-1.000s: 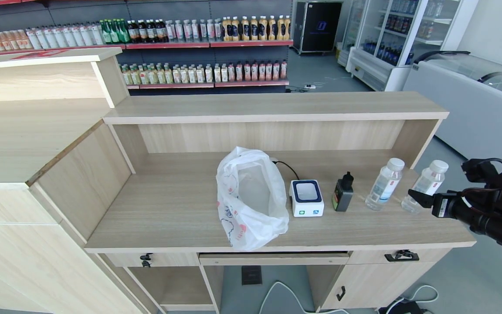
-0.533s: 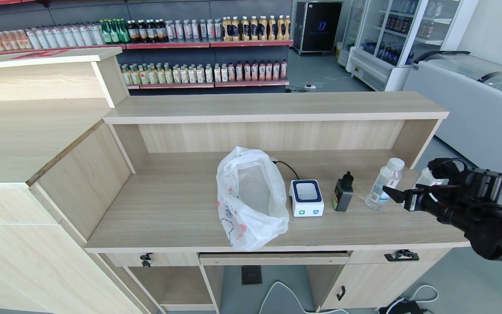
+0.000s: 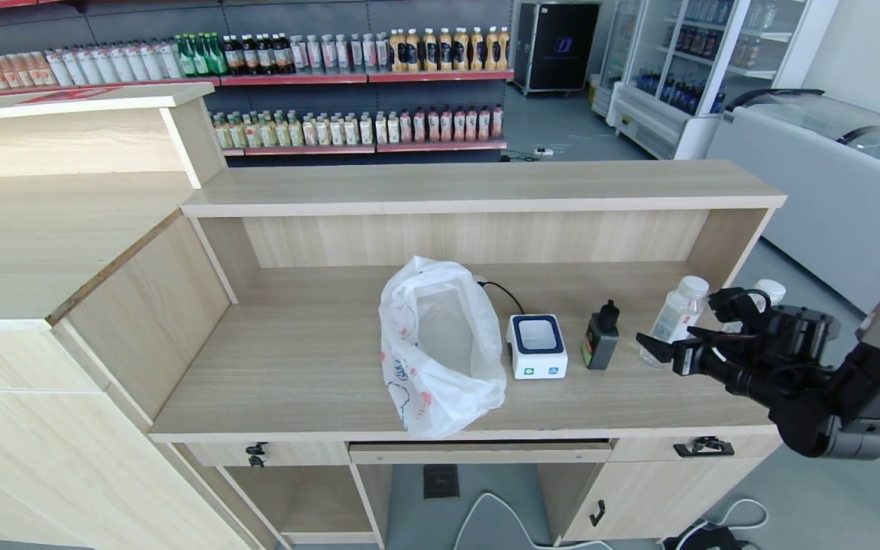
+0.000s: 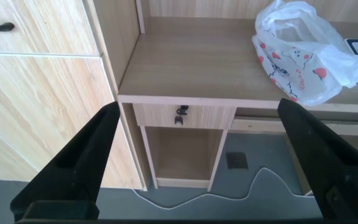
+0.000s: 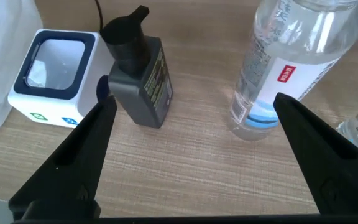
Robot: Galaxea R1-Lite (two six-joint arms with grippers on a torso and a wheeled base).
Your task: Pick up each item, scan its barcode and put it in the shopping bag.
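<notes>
1. The left gripper [image 4: 197, 104] is hanging in front of the worktop [image 4: 185, 68] edge, its jaws spread wide and holding nothing.
2. The right gripper [image 5: 192, 102] is hovering over the worktop, jaws wide apart and empty, facing the black pump bottle [image 5: 143, 81] and a water bottle [image 5: 291, 62].
3. The shopping bag [image 3: 440, 351] is sitting open to the left of the scanner [image 3: 537, 345], with the black pump bottle standing just to the scanner's right.
4. A second water bottle [image 3: 770, 290] is standing farther right, mostly hidden behind the right arm.
</notes>
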